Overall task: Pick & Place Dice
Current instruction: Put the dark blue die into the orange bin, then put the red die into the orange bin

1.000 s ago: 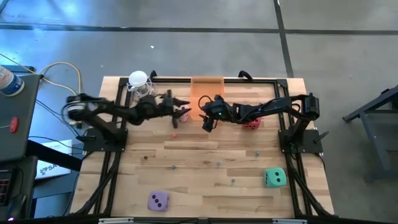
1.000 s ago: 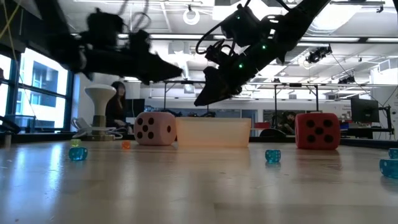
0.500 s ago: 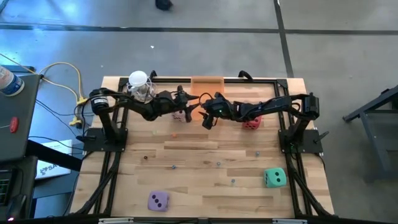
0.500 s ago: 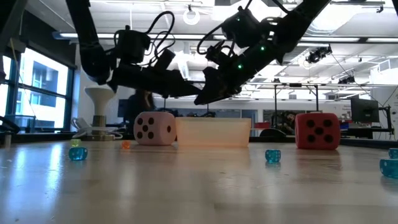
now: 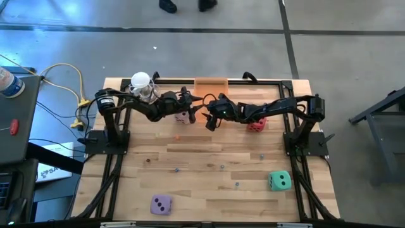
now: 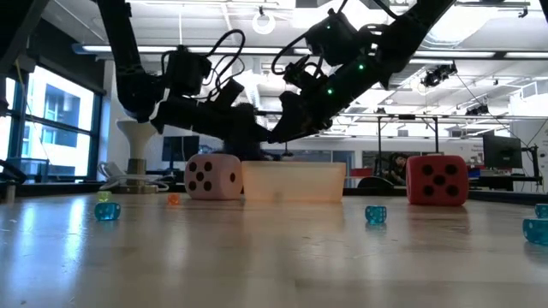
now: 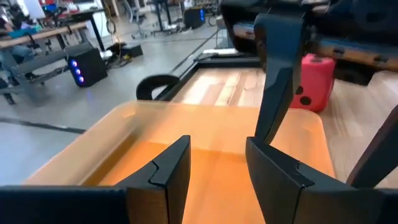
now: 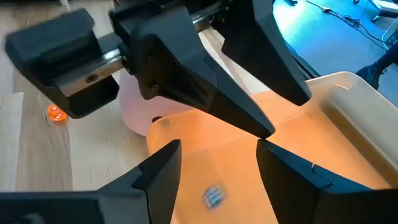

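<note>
Both grippers, left gripper (image 5: 190,109) and right gripper (image 5: 211,121), hover parted and empty above the orange bin (image 5: 210,84); I count pink (image 6: 213,177), red (image 5: 256,125), teal-green (image 5: 279,181) and purple (image 5: 161,204) dice all unplaced on the table.

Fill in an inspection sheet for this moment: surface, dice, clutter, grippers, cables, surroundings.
Surface: wooden table, orange bin at its far edge.
Dice: pink die and red die flank the bin; green die and purple die near the front.
Clutter: small dice scattered.
Grippers: left gripper and right gripper both open, empty, over the bin.
Cables: yellow cable left of the table.
Surroundings: a person's shoes on the floor.
</note>
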Robot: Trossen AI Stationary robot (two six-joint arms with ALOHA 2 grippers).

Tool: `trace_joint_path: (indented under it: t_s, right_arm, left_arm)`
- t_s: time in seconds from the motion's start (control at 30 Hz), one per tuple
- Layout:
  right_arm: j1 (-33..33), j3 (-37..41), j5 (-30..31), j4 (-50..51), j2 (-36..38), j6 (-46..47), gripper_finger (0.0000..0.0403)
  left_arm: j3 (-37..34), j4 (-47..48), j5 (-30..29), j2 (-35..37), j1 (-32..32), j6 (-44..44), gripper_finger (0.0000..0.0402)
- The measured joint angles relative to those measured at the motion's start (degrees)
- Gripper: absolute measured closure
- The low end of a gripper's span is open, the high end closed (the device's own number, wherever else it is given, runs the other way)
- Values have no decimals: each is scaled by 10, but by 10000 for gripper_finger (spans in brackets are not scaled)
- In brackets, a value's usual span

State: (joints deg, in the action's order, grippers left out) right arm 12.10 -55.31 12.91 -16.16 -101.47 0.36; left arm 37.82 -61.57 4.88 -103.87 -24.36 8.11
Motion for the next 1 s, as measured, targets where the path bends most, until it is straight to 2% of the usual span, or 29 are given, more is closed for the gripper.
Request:
trace_joint_path:
  t_s: [0.27,0.47,0.6,0.77,0.87,1.0]
  right_arm:
    - [-1,0,10,-4,0,-10,201]
    - [-29,1,89,-8,27,-48,201]
    - [-66,1,112,14,52,-49,201]
    - [-125,0,154,71,80,-19,201]
    - [-164,0,214,107,87,13,201]
    - [-212,0,309,173,104,62,201]
  left_arm:
    - [-1,-11,-9,3,7,-13,254]
    - [-5,11,-6,80,32,-46,254]
    - [-5,136,-6,170,51,-66,254]
    - [-5,368,2,281,75,-85,254]
    - [-5,460,20,333,91,-116,254]
    - [-5,503,74,373,118,-176,254]
